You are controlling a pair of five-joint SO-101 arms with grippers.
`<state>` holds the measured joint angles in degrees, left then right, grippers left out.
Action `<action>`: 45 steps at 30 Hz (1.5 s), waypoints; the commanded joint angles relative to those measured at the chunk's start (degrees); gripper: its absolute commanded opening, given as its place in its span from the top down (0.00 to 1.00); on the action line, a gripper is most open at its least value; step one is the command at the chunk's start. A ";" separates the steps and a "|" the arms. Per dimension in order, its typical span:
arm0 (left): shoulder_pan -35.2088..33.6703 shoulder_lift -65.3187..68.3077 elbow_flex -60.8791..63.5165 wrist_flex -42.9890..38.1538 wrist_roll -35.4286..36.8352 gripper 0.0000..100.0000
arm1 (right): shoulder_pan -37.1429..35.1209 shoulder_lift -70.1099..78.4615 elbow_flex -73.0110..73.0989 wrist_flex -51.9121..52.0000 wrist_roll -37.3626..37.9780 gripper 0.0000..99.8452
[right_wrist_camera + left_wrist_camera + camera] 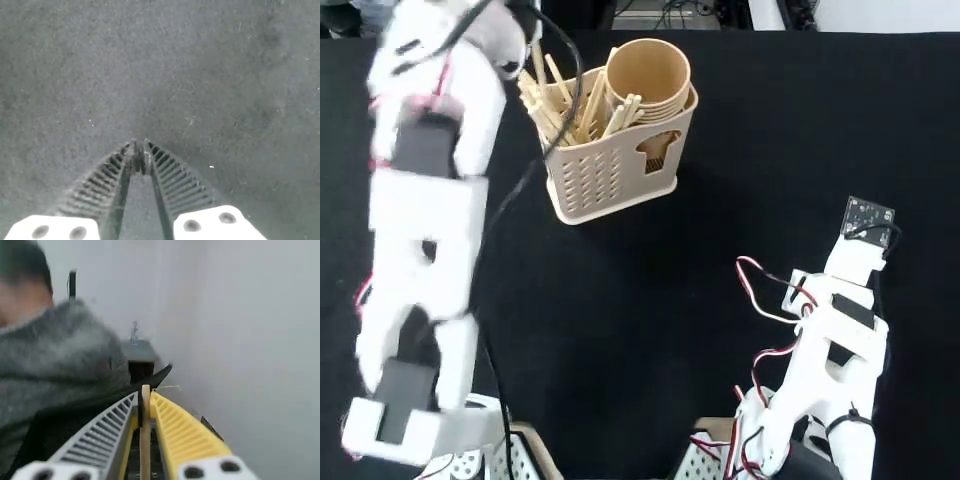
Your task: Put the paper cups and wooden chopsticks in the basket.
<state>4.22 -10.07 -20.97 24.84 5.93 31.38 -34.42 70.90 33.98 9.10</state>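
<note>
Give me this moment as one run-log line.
left gripper: shut on chopstick | right gripper: shut, empty, over table | basket: cups and chopsticks inside

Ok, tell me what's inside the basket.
Nested paper cups stand at one end of the basket; wooden chopsticks lean beside them. Its walls hide their lower ends and the floor.

The perforated basket point(610, 178) is beige, paper cups point(648, 72) tan, chopsticks point(556, 106) pale wood, table point(660, 300) black.
</note>
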 commanded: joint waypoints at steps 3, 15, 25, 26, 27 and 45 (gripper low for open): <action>-2.59 3.43 -1.10 -1.05 2.55 0.97 | -0.79 0.13 -2.42 -0.97 0.00 0.97; 1.10 1.32 12.88 -1.14 2.55 0.97 | -0.79 0.13 -2.51 -0.97 0.00 0.97; 4.70 -11.60 27.56 -1.49 2.20 0.97 | -0.79 0.13 -2.42 -0.97 0.00 0.97; 4.97 -12.66 29.49 -1.49 2.20 0.97 | -0.79 0.13 -2.42 -0.97 0.00 0.97; 5.14 -13.63 31.16 -1.49 2.20 0.97 | -0.79 0.13 -2.42 -0.97 0.00 0.97; 4.26 -22.59 37.49 15.30 5.71 0.77 | -0.79 0.13 -2.33 -1.05 0.00 0.97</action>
<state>9.05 -25.80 21.32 30.64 9.89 31.38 -34.42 70.90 33.98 9.10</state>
